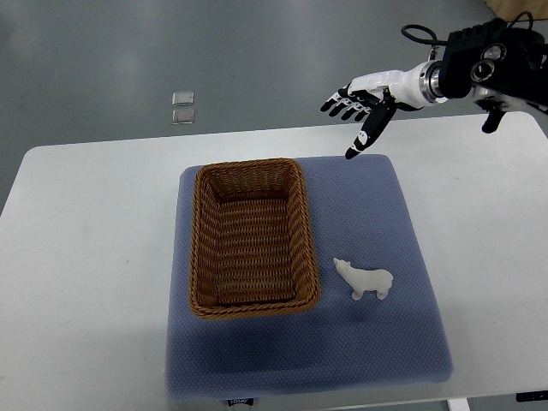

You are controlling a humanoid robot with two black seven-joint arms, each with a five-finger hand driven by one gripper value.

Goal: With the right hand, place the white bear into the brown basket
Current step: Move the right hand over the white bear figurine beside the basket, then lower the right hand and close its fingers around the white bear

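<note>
The basket [253, 238] is a brown wicker rectangle with rounded corners, tightly woven, its walls ribbed and its rim braided into a thicker edge. It holds nothing and sits on the left half of a blue mat [402, 342], a soft square pad with a fine dotted texture and rounded corners. The mat lies on a smooth white surface [86, 257] with rounded edges.

The bear [365, 280] is a small, glossy white figure, smooth and hard-looking, standing on four legs with its snout turned toward the basket. It rests on the mat just right of the basket's near right corner, apart from the rim.

The right hand [364, 103] comes in from the upper right on a black arm with a metal wrist ring. Its shell is white with black joints and black tips. The fingers [341, 101] are released and spread, stretched out to the left, while the thumb [370, 130] points down toward the mat's far edge. They hold nothing and touch nothing, hovering above the surface's far edge, well apart from the bear.

On the grey floor beyond the surface lie two small clear square pieces [182, 107], one just behind the other.
</note>
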